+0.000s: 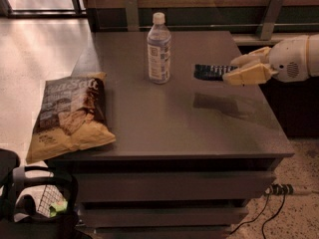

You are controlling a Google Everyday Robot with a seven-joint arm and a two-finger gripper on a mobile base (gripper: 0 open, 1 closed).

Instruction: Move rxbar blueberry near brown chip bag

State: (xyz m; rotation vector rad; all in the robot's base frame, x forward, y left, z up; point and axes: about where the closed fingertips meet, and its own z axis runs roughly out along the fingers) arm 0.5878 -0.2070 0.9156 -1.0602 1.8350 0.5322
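My gripper [238, 69] comes in from the right and is shut on the rxbar blueberry [212, 72], a small flat dark bar with white lettering that sticks out to the left of the fingers. It hangs above the right half of the grey table [174, 118], casting a shadow below. The brown chip bag [70, 114] lies flat at the table's front left corner, far to the left of the gripper.
A clear water bottle [159, 49] with a white cap stands upright at the back middle of the table, between the bar and the bag. Drawers sit below the tabletop. A black object lies on the floor at lower left.
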